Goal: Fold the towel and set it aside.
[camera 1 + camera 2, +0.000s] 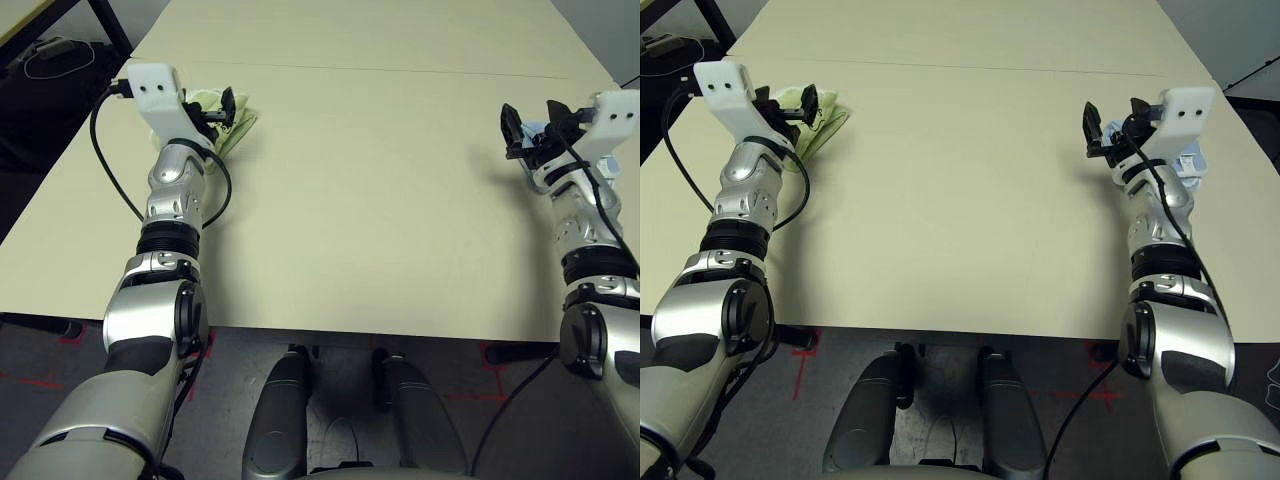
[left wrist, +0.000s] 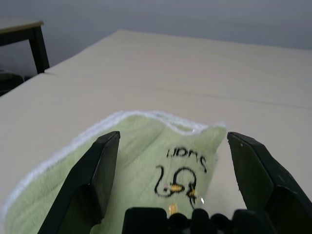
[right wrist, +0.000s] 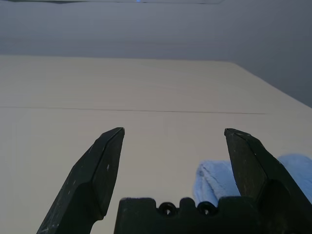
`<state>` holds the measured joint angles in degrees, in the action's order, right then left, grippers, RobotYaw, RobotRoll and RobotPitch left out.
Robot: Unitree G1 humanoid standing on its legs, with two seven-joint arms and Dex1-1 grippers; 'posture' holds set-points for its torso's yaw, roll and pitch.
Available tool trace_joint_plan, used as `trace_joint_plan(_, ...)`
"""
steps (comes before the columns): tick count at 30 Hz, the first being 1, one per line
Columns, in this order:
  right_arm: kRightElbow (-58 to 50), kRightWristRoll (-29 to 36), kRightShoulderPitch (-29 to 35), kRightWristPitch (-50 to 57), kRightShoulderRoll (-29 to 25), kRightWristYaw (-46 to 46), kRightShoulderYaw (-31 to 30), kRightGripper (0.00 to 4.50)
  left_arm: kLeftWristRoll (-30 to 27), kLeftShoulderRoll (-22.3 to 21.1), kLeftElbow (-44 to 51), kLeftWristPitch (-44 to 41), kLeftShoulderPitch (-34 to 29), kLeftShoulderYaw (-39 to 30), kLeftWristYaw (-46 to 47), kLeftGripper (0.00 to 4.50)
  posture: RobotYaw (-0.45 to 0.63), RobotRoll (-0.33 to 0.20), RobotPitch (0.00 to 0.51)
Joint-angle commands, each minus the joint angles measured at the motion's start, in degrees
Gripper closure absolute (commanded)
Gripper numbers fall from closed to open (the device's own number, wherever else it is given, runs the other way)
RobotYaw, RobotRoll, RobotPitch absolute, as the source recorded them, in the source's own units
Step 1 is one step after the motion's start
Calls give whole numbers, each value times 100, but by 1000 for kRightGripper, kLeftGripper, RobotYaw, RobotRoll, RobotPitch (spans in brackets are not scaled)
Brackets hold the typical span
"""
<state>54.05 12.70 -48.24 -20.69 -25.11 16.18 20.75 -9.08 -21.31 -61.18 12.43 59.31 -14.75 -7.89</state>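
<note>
under left gripper [image 2: 170,146], jaws spread wide: towel [image 2: 141,161] crumpled on table [image 1: 380,200]; right gripper [image 3: 173,141] open too.

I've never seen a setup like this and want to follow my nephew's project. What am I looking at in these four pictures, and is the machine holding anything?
It is a humanoid robot standing at a pale table. Two pictures come from cameras in its head, looking down over its silver arms. The other two come from a camera on each wrist, looking out between that hand's two black fingers.

The left gripper hovers open over a light green towel with white edging and a small dark mark, lying near the table's left edge. The right gripper is open too, beside a smaller light blue cloth near the table's right edge. Nothing is held.
</note>
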Motion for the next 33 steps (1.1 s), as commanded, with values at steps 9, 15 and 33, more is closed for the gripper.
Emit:
trace_joint_plan(9, 371, -32, 226, -255, 50, 228, -100, 0, 219, 164, -125, 763, -545, 281, -809, 33, 5, 0, 176)
trace_joint_plan(15, 401, 127, 393, -350, 98, 356, -12, 0, 284, 66, -190, 1104, -759, 174, -473, 33, -5, 0, 180)
trace_joint_plan(33, 330, 159, 287, -313, 20, 617, -69, 0, 167, 40, -129, 1083, -690, 59, -478, 33, -11, 0, 176)
